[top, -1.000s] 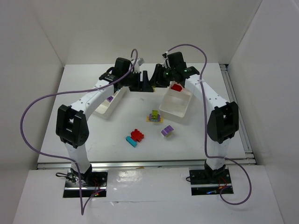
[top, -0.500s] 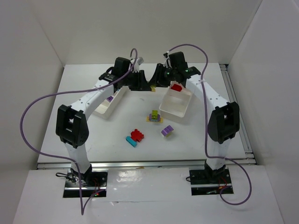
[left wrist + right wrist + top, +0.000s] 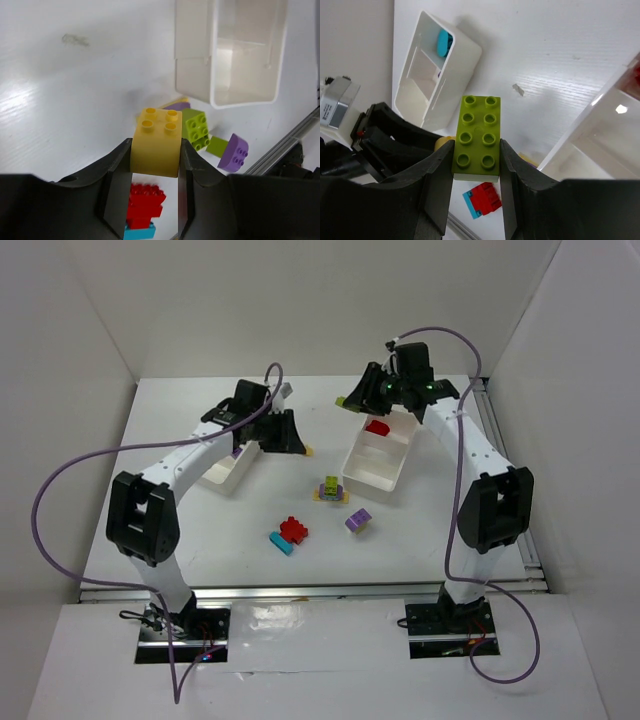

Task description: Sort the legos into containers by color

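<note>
The left jaws grip a yellow square plastic brick (image 3: 156,142), the right jaws a lime oblong plastic brick (image 3: 477,137). Both are aloft near the red-holding white plastic tray (image 3: 380,466), likely for sorting.
</note>
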